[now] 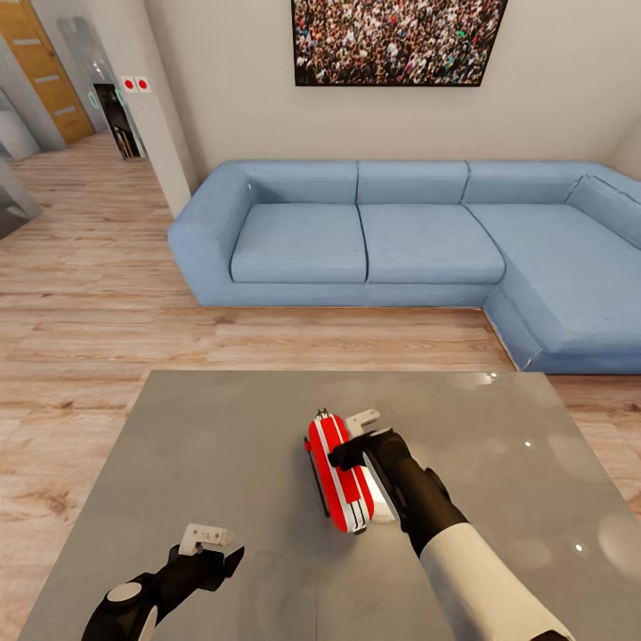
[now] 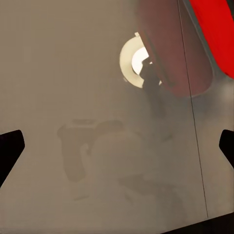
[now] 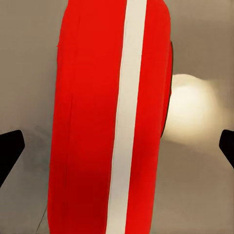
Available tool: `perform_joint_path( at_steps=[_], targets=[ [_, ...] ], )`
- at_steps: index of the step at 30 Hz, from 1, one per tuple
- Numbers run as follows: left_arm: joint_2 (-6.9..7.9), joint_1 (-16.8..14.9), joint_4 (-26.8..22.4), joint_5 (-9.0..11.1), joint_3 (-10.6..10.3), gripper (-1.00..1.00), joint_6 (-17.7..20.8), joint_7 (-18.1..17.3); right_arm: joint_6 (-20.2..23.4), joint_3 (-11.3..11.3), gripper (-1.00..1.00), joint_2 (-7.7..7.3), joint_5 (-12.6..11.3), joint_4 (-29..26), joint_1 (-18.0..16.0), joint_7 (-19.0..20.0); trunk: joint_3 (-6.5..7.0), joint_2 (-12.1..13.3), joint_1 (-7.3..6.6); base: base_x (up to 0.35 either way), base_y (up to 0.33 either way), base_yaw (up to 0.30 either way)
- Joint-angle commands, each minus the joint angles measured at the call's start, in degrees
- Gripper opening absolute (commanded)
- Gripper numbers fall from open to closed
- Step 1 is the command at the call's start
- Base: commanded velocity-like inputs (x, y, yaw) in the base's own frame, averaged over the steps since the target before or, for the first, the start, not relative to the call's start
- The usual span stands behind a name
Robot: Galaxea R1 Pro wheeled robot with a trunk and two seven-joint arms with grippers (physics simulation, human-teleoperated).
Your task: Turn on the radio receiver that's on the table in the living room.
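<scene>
The glossy red radio receiver (image 1: 339, 472), white-striped, stands on edge on the grey table (image 1: 223, 445). The right end effector (image 1: 356, 436) hovers over it, spread wide; the left end effector (image 1: 214, 547) is also spread.

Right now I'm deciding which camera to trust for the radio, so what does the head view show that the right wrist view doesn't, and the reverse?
Head view alone: the blue sofa, the framed crowd picture, the wood floor, the left gripper hovering over the near table area, and the right gripper over the radio receiver.

Right wrist view alone: a close look at the radio's white trim band, and a bright lamp reflection beside it.

Both share: the red radio on the grey table.
</scene>
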Motion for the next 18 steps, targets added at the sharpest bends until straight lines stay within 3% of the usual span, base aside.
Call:
perform_joint_path(
  at_steps=[1, 18],
  targets=[
    [0.00, 0.00, 0.00, -0.03, 0.00, 1.00, 0.00, 0.01, -0.09, 0.00, 1.00, 0.00, 0.00, 0.10, 0.00, 0.00, 0.00, 0.00, 0.00, 0.000, 0.000, 0.000],
    [0.00, 0.00, 0.00, -0.08, 0.00, 1.00, 0.00, 0.00, -4.06, -0.01, 1.00, 0.00, -0.02, 5.22, 0.00, 0.00, 0.00, 0.00, 0.00, 0.000, 0.000, 0.000]
  ],
)
